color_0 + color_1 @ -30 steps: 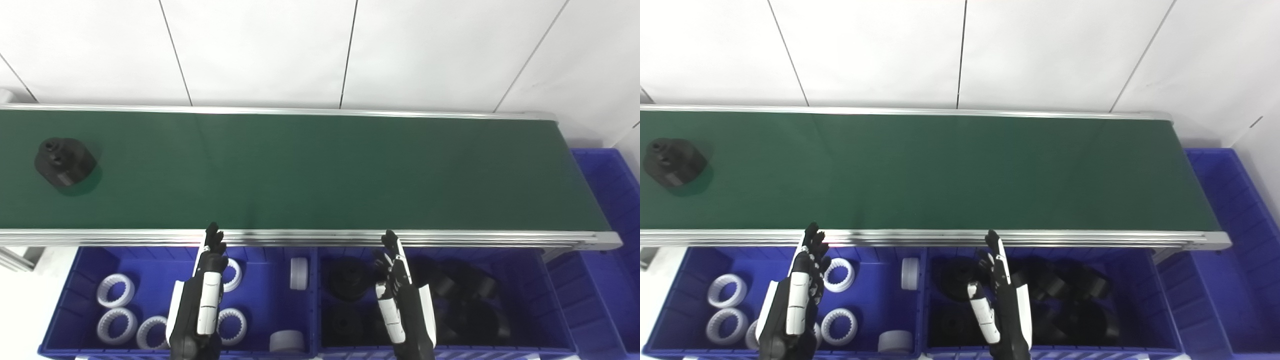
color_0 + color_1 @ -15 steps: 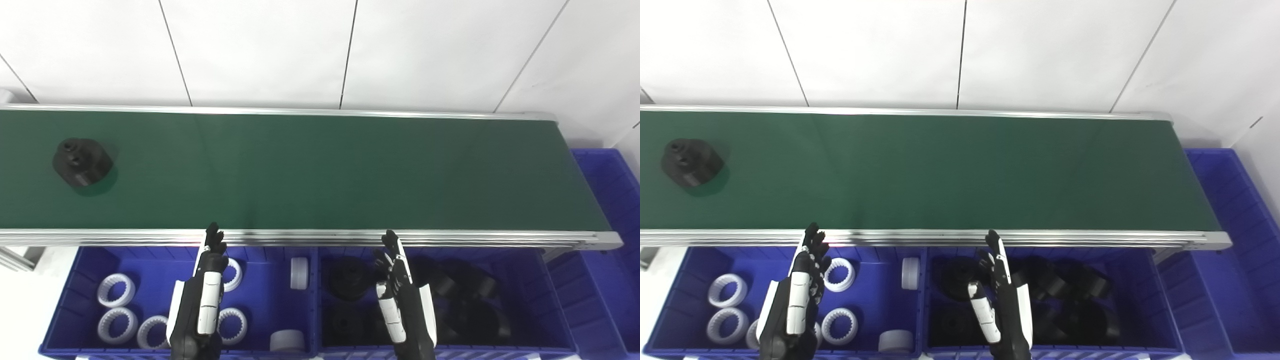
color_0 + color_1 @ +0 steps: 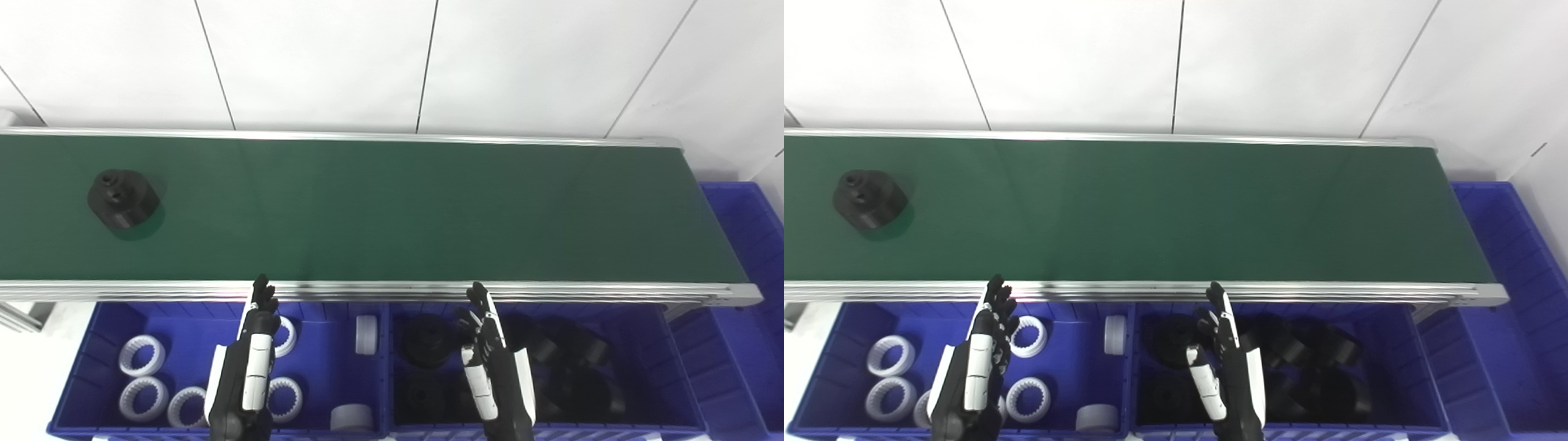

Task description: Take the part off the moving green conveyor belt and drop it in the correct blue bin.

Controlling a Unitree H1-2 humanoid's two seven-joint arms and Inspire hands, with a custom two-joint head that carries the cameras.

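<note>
The black part [image 3: 123, 198], lying far left on the green belt [image 3: 392, 208], is judged rigid, fairly heavy and best gripped across its flat sides, while both the left hand [image 3: 251, 361] and right hand [image 3: 490, 358] are held open and empty over the blue bins [image 3: 380, 429].

A white tiled wall [image 3: 318, 61] is filling the upper part of both views, its thin dark seams [image 3: 427, 64] running at slight slants down to the silver rail [image 3: 343, 136] in front of it. At the bottom left, a patch of pale floor [image 3: 27, 373] is showing, with a piece of aluminium frame [image 3: 15, 318] slanting across its upper corner.
</note>
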